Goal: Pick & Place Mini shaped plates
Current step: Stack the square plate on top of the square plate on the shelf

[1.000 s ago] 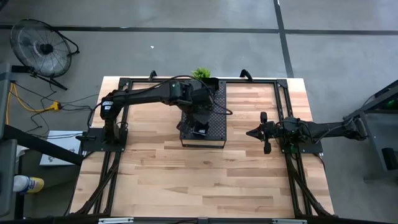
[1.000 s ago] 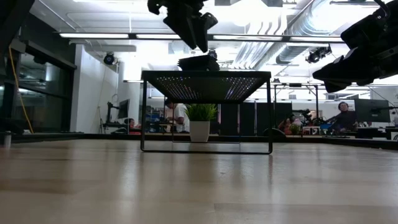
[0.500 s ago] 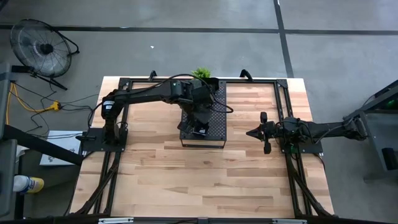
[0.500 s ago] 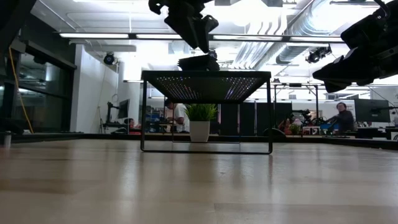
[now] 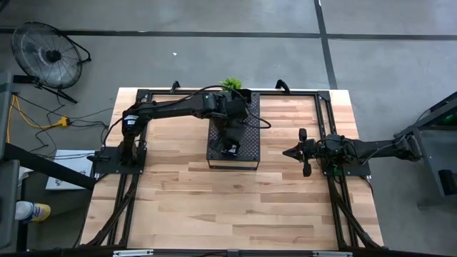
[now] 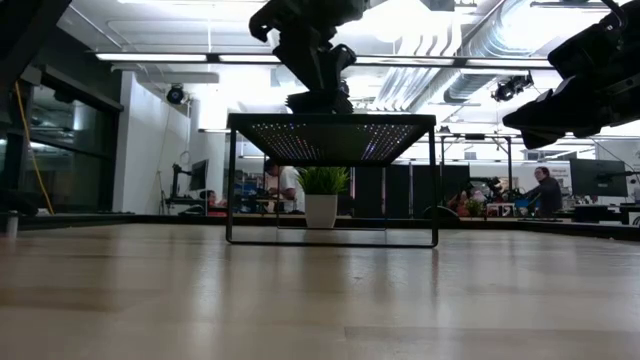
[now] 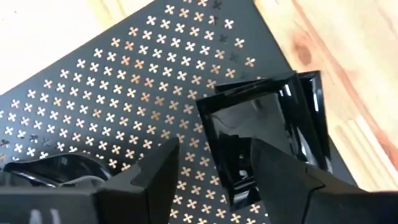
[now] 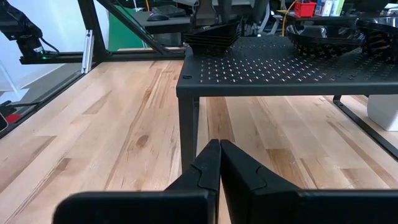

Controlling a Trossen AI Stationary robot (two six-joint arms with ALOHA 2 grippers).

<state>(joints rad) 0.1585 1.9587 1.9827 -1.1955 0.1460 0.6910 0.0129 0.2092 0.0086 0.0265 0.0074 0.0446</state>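
Two square plates (image 7: 267, 134) half behind left hand (image 7: 214, 171).

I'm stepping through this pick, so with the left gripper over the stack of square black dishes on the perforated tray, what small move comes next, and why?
Probably lower the left gripper a little, then close. Its open fingers straddle one rim wall of the glossy black square dishes stacked on the dark perforated tray, not yet gripping it. The right gripper waits shut beside the tray.

Right pincer (image 8: 219, 163) closed, facing perforated tray (image 8: 280, 68); stacked plates (image 8: 212, 37) on top.
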